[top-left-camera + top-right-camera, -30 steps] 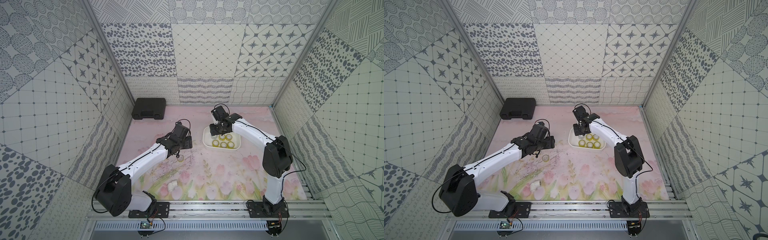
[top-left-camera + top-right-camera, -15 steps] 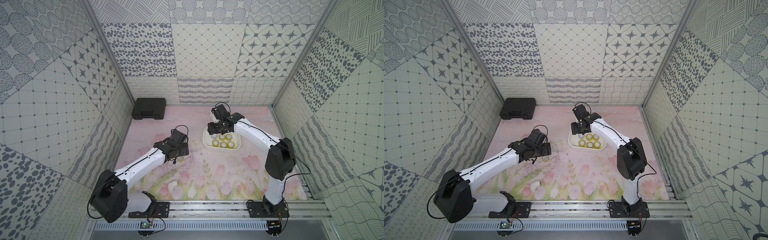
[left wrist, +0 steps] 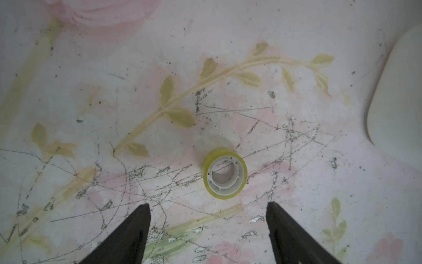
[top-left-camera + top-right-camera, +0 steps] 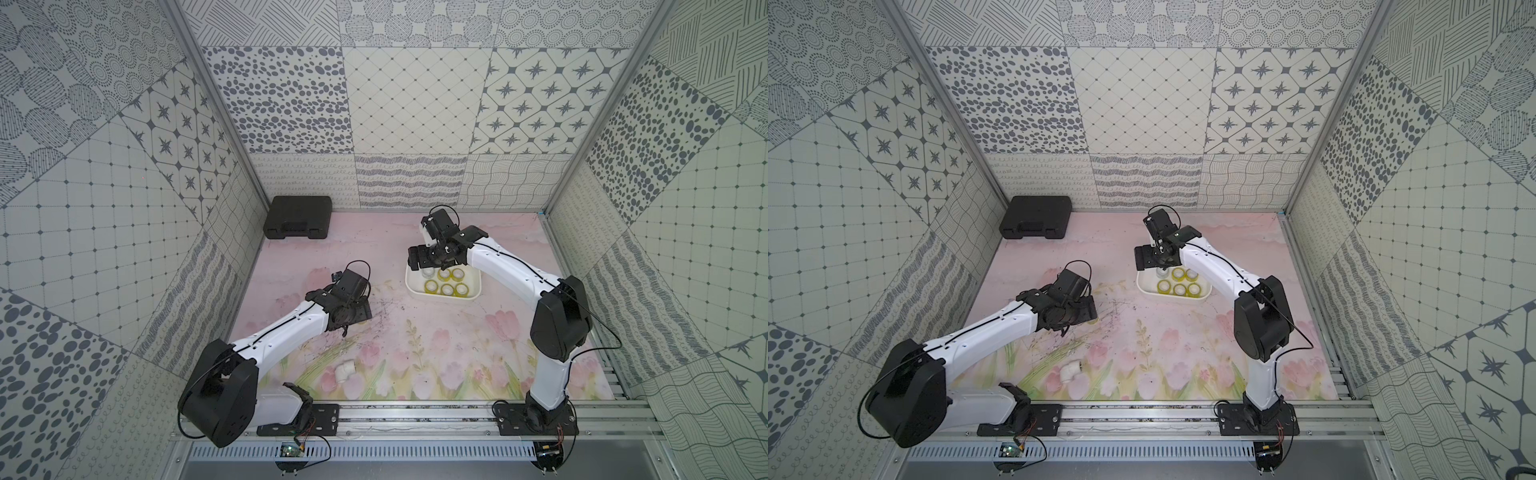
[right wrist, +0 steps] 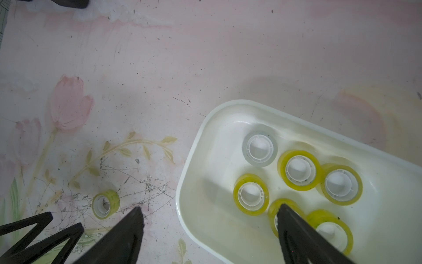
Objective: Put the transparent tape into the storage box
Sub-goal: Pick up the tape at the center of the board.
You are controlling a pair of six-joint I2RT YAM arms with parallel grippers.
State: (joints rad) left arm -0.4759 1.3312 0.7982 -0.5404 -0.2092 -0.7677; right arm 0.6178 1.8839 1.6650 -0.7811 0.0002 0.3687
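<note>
Far left, back corner: a black case [image 4: 297, 217] lies closed on the mat [image 4: 415, 332], against the walls and well apart from both arms.

Left gripper [image 3: 209, 209]: jaws wide apart and empty. It hangs low over the mat, left of the centre. Its two dark fingers [image 3: 134, 230] point at the loose tape roll without touching it.

Loose tape roll [image 3: 225, 173]: yellowish, with a white core, resting on a scratched patch of the mat just ahead of the left fingertips. It is outside the storage box, which lies further to the right of it. The right wrist view shows the same roll [image 5: 105, 204] clear of the box wall.

Near the front edge, a white pipe elbow [image 4: 345, 371] lies alone on the mat.

Storage box [image 5: 212, 228]: white, shallow, standing on the mat right of centre. It holds six rolls, all with the core opening upward: one grey-white roll [image 5: 259, 148] nearest the back-left corner, and five yellow rolls [image 5: 299, 170] grouped close together beside it.

Right gripper [image 5: 209, 208]: jaws fully spread, nothing between them. It hovers above the box's left end; one finger is over the mat, the other is over a yellow roll inside the box and partly hides it.
</note>
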